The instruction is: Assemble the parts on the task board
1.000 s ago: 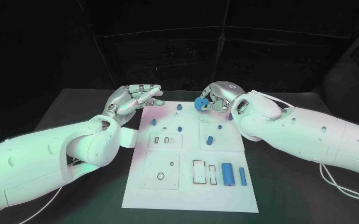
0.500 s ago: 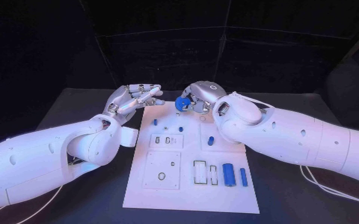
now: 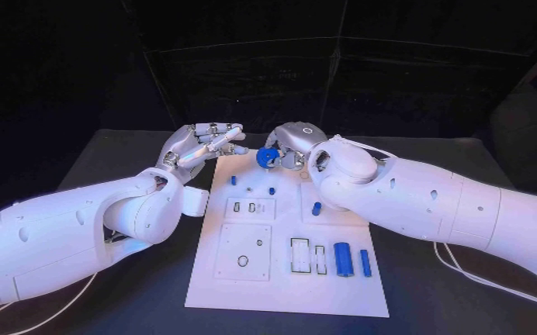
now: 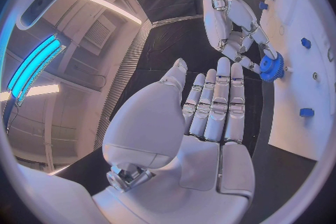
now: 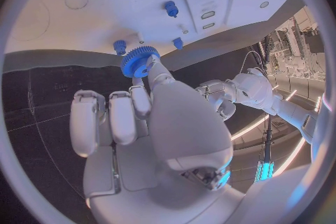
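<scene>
Blue gear (image 3: 268, 157) is pinched by the right hand (image 3: 293, 143) above the task board (image 3: 289, 273), not yet seated; several parts (image 3: 342, 259) are left loose, the left hand (image 3: 202, 146) empty, fingers extended.

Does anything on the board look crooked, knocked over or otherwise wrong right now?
Nothing stands out. The white board lies flat, its small blue parts sit in place, and the right hand holds a blue gear above the far end.

Blue gear (image 3: 268, 157) partly hidden behind right hand (image 3: 293, 143) fingers; whether gear touches task board (image 3: 285, 273) cannot tell. Board's far edge hidden behind both hands. Left hand (image 3: 202, 146): palm side hidden in head view. Small blue pegs (image 3: 271, 191) short and roughly cylindrical.
</scene>
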`<action>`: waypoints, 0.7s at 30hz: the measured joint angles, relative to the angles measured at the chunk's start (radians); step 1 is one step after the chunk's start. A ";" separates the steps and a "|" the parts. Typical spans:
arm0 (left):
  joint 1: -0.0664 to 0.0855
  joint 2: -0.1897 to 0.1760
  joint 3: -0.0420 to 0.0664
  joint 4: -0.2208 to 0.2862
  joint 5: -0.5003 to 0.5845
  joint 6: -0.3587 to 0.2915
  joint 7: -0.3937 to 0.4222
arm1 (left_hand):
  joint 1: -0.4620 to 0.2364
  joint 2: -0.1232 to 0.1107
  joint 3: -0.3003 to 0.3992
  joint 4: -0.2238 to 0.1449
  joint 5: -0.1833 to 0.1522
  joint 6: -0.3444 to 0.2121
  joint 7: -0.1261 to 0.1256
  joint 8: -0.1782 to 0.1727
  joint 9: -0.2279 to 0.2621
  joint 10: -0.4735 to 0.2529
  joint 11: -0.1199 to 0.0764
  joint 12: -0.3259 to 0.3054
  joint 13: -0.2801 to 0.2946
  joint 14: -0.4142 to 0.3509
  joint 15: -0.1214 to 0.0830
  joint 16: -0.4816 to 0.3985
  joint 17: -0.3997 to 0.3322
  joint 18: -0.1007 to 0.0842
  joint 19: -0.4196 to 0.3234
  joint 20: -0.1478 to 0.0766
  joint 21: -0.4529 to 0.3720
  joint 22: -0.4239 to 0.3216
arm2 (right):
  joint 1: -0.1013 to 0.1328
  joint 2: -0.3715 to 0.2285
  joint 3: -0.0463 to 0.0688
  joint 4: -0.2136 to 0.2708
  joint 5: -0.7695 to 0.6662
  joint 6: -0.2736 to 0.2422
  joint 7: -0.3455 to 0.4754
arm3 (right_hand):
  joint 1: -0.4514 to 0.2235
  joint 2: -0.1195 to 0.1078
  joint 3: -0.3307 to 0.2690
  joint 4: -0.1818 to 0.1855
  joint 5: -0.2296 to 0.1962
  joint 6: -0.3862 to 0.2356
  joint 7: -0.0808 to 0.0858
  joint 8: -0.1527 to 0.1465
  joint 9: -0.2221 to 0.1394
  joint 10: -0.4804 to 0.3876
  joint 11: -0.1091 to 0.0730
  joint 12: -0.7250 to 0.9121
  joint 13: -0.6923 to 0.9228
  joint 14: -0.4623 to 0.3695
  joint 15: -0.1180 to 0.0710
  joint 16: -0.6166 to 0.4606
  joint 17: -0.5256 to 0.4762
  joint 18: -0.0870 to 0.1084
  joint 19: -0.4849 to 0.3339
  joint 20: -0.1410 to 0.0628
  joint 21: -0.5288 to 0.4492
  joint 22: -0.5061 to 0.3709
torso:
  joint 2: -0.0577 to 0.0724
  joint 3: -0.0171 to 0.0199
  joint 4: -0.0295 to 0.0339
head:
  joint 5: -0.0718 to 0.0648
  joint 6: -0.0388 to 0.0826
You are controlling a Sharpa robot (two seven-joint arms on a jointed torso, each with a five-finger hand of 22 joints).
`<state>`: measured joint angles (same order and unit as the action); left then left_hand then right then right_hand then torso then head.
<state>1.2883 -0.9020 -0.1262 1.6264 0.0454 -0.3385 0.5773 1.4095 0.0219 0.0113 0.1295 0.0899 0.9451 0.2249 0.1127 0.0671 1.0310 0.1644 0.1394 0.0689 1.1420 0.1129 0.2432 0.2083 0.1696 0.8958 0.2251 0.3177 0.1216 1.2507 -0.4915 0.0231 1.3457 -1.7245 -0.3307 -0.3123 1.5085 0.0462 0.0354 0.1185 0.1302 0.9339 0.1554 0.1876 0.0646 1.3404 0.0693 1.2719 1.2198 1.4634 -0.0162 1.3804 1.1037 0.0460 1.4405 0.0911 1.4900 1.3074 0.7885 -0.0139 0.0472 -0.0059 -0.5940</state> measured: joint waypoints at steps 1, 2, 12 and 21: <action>0.000 0.000 0.000 0.000 0.000 0.000 0.000 | 0.000 0.000 0.000 0.000 0.000 0.000 0.000 0.000 0.000 0.000 0.000 0.000 0.000 0.000 0.000 0.000 0.000 0.000 0.000 0.000 0.000 0.000 | 0.000 0.002 0.000 -0.002 -0.001 0.005 0.000 | -0.004 -0.004 0.001 -0.001 0.000 0.000 0.000 0.000 0.000 0.000 0.000 0.000 -0.003 0.000 0.000 0.000 0.000 0.000 0.000 0.000 0.000 0.000 | 0.000 0.0001 0.0000 | 0.000 0.000; 0.000 0.000 0.000 0.000 0.000 0.000 0.000 | 0.000 0.000 0.000 0.000 0.000 0.000 0.000 0.000 0.000 0.000 0.000 0.000 0.000 0.000 0.000 0.000 0.000 0.000 0.000 0.000 0.000 0.000 | 0.000 0.004 0.000 -0.004 -0.002 0.010 0.000 | -0.006 -0.006 0.003 -0.002 0.000 0.000 0.000 0.000 0.000 0.000 0.000 0.000 -0.002 0.000 0.000 0.000 -0.001 0.000 0.000 0.000 0.000 0.000 | 0.000 0.0001 0.0000 | 0.001 -0.001; 0.000 0.003 0.000 -0.001 0.000 0.000 0.000 | 0.000 0.000 0.000 0.000 0.000 0.000 0.000 0.000 0.000 0.000 0.000 0.000 0.000 0.000 0.000 0.000 0.000 0.000 0.000 0.000 0.000 0.000 | 0.000 0.022 -0.027 -0.015 -0.007 0.073 0.000 | -0.018 -0.018 0.007 0.002 0.000 0.018 -0.007 -0.011 0.000 0.009 -0.009 -0.004 0.001 0.000 0.000 0.000 -0.002 0.000 0.000 0.000 0.000 0.000 | -0.001 0.0005 -0.0017 | 0.003 -0.005; 0.001 0.004 0.000 -0.002 0.000 0.000 0.000 | 0.000 0.000 0.000 0.000 0.000 0.000 0.000 0.000 0.000 0.000 0.000 0.000 0.000 0.000 0.000 0.000 0.000 0.000 0.000 0.000 0.000 0.000 | 0.001 0.036 -0.034 -0.025 -0.013 0.090 0.000 | -0.018 -0.019 0.007 0.002 -0.002 0.018 -0.007 -0.014 0.000 0.010 -0.010 -0.004 0.001 0.000 0.000 0.000 -0.002 0.000 0.000 0.000 0.000 0.000 | -0.001 0.0004 -0.0016 | 0.004 -0.006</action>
<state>1.2894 -0.8981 -0.1261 1.6240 0.0456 -0.3385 0.5773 1.4095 0.0219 0.0113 0.1294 0.0899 0.9451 0.2249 0.1127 0.0671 1.0310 0.1644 0.1394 0.0689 1.1420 0.1129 0.2432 0.2081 0.1697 0.8958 0.2251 0.3177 0.1217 1.2520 -0.4558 -0.0113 1.3208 -1.7377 -0.2410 -0.3128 1.4905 0.0277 0.0425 0.1201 0.1278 0.9521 0.1484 0.1734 0.0646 1.3506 0.0589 1.2679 1.2205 1.4635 -0.0163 1.3803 1.1015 0.0461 1.4404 0.0911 1.4900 1.3074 0.7877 -0.0135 0.0455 -0.0017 -0.6002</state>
